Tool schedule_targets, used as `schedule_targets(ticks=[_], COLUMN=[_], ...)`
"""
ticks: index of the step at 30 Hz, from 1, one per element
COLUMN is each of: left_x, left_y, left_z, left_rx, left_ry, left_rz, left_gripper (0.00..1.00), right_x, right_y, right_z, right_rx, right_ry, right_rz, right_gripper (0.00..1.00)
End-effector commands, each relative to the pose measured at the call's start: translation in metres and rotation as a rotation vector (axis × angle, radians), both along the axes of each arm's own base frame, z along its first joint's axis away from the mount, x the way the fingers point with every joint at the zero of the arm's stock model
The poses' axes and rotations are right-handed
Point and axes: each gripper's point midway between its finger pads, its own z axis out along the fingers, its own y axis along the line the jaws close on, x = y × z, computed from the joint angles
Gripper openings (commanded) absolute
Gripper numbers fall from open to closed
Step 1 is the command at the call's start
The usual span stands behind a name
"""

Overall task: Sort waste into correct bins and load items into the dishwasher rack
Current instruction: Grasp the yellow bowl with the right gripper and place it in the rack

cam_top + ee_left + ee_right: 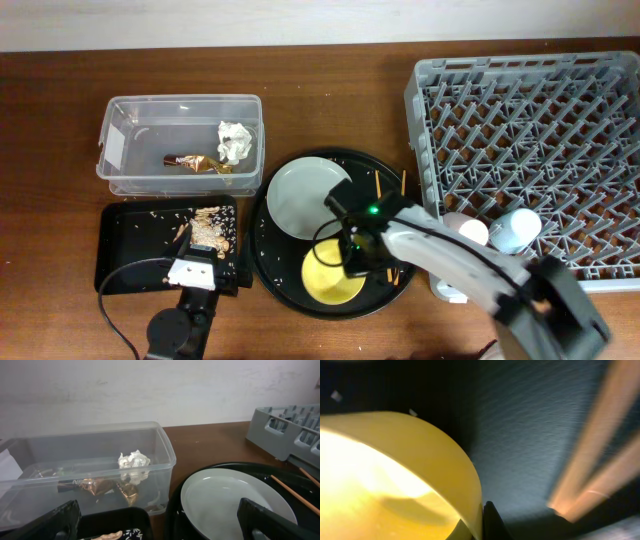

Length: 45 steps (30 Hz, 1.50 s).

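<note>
Nearest the robot, the left claw (158,512) hangs spread wide above the shallow black tray (130,250), which holds one heap of tan food scraps (210,232). The right claw (352,262) sits at the rim of the one yellow bowl (328,280) and pinches it. The bowl, one grey-green plate (300,195) and two chopsticks (378,186) lie on the round black tray (262,250), not yet loaded. One pink cup (466,232) and one light-blue cup (518,230) appear to stand in the near corner of the dishwasher rack (540,110). Farther back on the desk (340,90), the clear tub (180,98) holds one tissue (236,142) and one wrapper (198,161); the waste looks sorted.
</note>
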Motion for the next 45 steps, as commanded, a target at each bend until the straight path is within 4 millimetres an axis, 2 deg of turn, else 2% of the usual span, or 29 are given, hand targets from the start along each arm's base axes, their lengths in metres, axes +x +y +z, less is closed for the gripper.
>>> schedule_targets(ticks=[1,3,4,5,6,8,9,12,14,16,20,24,26,29,30,31,32,34,35,37,40,41,43,44,45], left_x=[0.0,0.0,0.0,0.0,0.0,0.0,0.0,0.0,0.0,0.0,0.0,0.0,0.0,0.0,0.0,0.0,0.0,0.0,0.0,0.0,0.0,0.0,0.0,0.0,0.0], left_y=[-0.001,-0.001,-0.001,-0.001,-0.001,-0.001,-0.001,-0.001,-0.001,-0.001,-0.001,-0.001,-0.001,-0.001,-0.001,-0.001,-0.001,-0.001,-0.001,-0.001,-0.001,-0.001,-0.001,-0.001,-0.001], left_z=[-0.001,-0.001,-0.001,-0.001,-0.001,-0.001,-0.001,-0.001,-0.001,-0.001,-0.001,-0.001,-0.001,-0.001,-0.001,-0.001,-0.001,-0.001,-0.001,-0.001,-0.001,-0.001,-0.001,-0.001,-0.001], left_rx=[0.008,0.008,0.008,0.008,0.008,0.008,0.008,0.008,0.008,0.008,0.007,0.008,0.007,0.008,0.008,0.007,0.008,0.007,0.008,0.007,0.008,0.008,0.008,0.008,0.008], left_ry=[-0.002,-0.002,-0.002,-0.002,-0.002,-0.002,-0.002,-0.002,-0.002,-0.002,-0.002,-0.002,-0.002,-0.002,-0.002,-0.002,-0.002,-0.002,-0.002,-0.002,-0.002,-0.002,-0.002,-0.002,-0.002], left_rz=[-0.008,-0.008,-0.008,-0.008,-0.008,-0.008,-0.008,-0.009,-0.008,-0.008,-0.008,-0.008,-0.008,-0.008,-0.008,-0.008,-0.008,-0.008,-0.008,-0.008,-0.008,-0.008,-0.008,-0.008,-0.008], left_gripper=[0.99,0.99,0.99,0.99,0.99,0.99,0.99,0.99,0.99,0.99,0.99,0.99,0.99,0.99,0.99,0.99,0.99,0.99,0.99,0.99,0.99,0.99,0.99,0.99,0.99], right_x=[0.076,0.094,0.101,0.109,0.114,0.122,0.13,0.15,0.158,0.172,0.208,0.221,0.224,0.228,0.231,0.233,0.234,0.232,0.231,0.229,0.229,0.226,0.211,0.182,0.167], right_y=[-0.044,-0.077,-0.101,-0.141,-0.17,-0.226,-0.249,-0.29,-0.301,-0.309,-0.309,-0.308,-0.305,-0.279,-0.268,-0.255,-0.243,-0.228,-0.221,-0.208,-0.168,-0.142,-0.095,-0.032,-0.003], right_z=[0.118,0.169,0.191,0.215,0.227,0.245,0.245,0.229,0.215,0.2,0.178,0.151,0.142,0.137,0.135,0.13,0.121,0.113,0.115,0.124,0.148,0.151,0.143,0.136,0.136], right_rx=[-0.104,-0.177,-0.233,-0.36,-0.467,-0.687,-0.778,-0.985,-1.061,-1.163,-1.326,-1.387,-1.396,-1.374,-1.352,-1.322,-1.283,-1.258,-1.255,-1.238,-1.087,-0.934,-0.601,-0.154,0.034], right_ry=[-0.527,-0.718,-0.806,-0.912,-0.963,-1.027,-1.016,-0.94,-0.905,-0.849,-0.765,-0.691,-0.663,-0.681,-0.697,-0.699,-0.686,-0.669,-0.674,-0.708,-0.804,-0.818,-0.763,-0.605,-0.524], right_rz=[-0.109,-0.16,-0.233,-0.351,-0.436,-0.6,-0.624,-0.639,-0.647,-0.585,-0.413,-0.33,-0.286,-0.215,-0.187,-0.137,-0.071,-0.001,0.018,0.031,0.09,0.138,0.173,0.14,0.137], right_gripper=[0.04,0.04,0.04,0.04,0.04,0.04,0.04,0.04,0.04,0.04,0.04,0.04,0.04,0.05,0.13,0.35,0.67,0.86,0.91,0.95,0.96,0.96,0.96,0.93,0.91])
